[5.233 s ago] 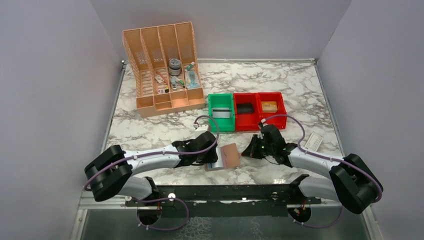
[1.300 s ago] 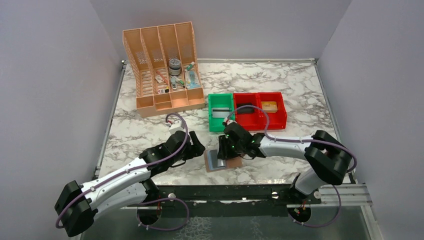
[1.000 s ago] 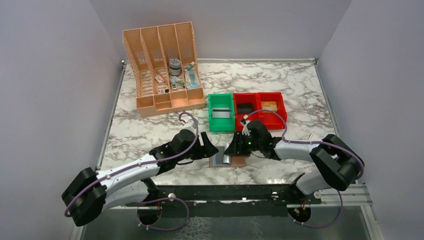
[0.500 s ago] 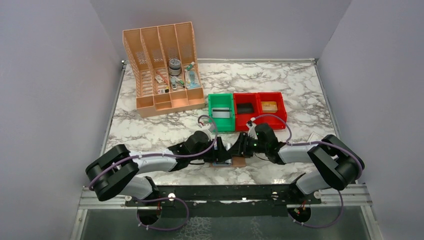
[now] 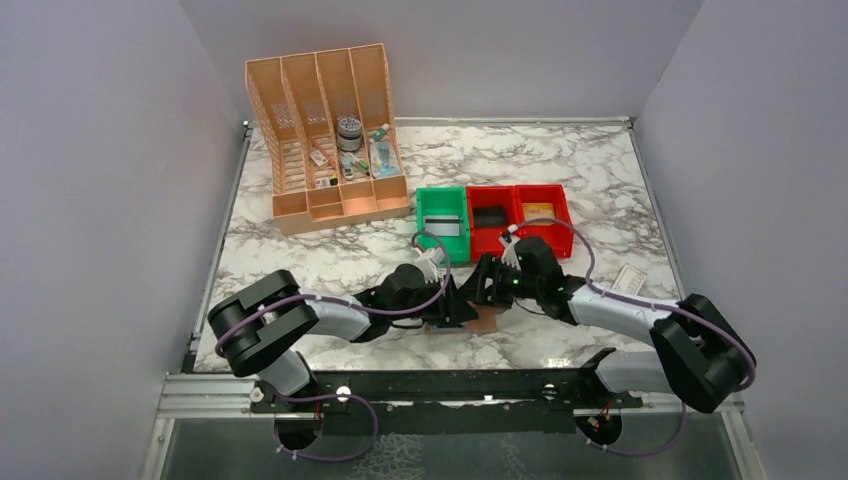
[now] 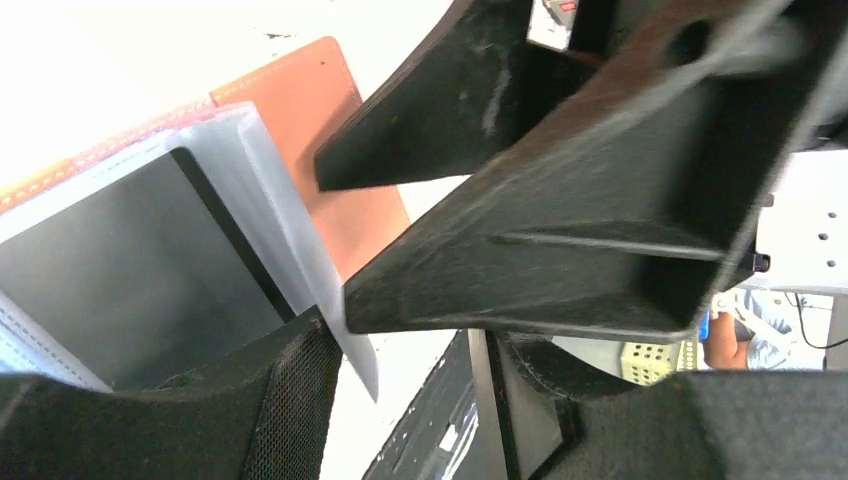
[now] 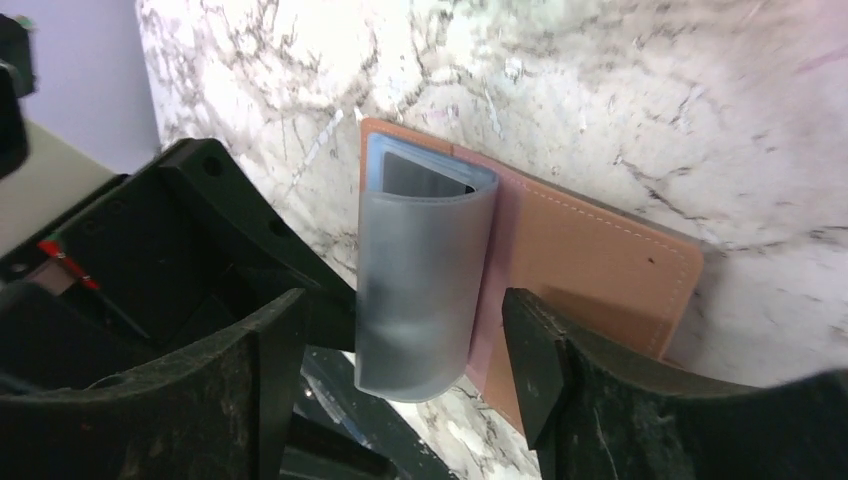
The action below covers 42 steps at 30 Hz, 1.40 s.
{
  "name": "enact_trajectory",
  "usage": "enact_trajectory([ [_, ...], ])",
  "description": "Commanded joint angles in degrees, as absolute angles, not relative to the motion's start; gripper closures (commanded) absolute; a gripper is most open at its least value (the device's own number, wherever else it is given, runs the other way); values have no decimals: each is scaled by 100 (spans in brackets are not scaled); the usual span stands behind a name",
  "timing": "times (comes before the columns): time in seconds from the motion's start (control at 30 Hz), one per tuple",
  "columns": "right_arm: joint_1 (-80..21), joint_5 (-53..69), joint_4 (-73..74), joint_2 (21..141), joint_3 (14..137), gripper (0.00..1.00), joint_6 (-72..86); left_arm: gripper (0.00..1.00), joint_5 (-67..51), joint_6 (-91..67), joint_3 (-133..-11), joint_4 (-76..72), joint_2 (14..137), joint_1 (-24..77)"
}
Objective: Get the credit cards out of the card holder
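Extraction step: card holder (image 7: 590, 260) lying open on surface (image 7: 600, 100), 6 o'clock edge. Dark credit card (image 6: 120, 270) sitting inside clear sleeve (image 7: 420, 290). Right fingers (image 7: 535, 360) spread, straddling sleeve. Left fingers (image 6: 280, 410) crowding sleeve edge from 9 o'clock; grip I cannot tell. I'm judging next move: pinching card, sliding it out.

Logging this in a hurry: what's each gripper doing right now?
Left gripper: open, edge of the translucent plastic card sleeve between its jaws.
Right gripper: open, straddling that sleeve.
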<state>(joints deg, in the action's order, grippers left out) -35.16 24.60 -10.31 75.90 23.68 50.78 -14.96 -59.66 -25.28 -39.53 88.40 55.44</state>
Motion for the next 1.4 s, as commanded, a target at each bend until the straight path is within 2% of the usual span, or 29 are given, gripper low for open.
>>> enact_trajectory([
  [0.0,-3490,1363,363,6845,2694,27,4738,50,-1644,-5953,-2694,-4545,8985,5630],
  [0.17,-3422,359,1471,6300,2935,27,4604,50,-1696,-5790,-3028,-4540,9249,5717],
  [0.33,-3341,-38,1700,5666,2811,36,4732,52,-1710,-5792,-3277,-4362,9707,5798],
  [0.5,-3336,543,1298,5483,2678,51,4666,59,-1508,-5926,-3237,-4019,10247,5801],
  [0.63,-3332,1489,767,5883,2683,67,4595,61,-1479,-5835,-3234,-3870,10269,5865],
  [0.73,-3332,2040,282,6306,2664,74,4584,61,-1358,-5618,-3351,-3529,10103,5941],
  [1.07,-3332,2759,-374,8096,2787,75,4185,59,-927,-5138,-3397,-2536,9032,6095],
  [1.2,-3333,2650,-399,8222,2715,73,4070,55,-120,-4792,-3520,-1246,8213,6117],
  [1.37,-3336,2818,-625,8167,2625,65,4171,53,877,-4559,-3820,342,7660,5984],
])
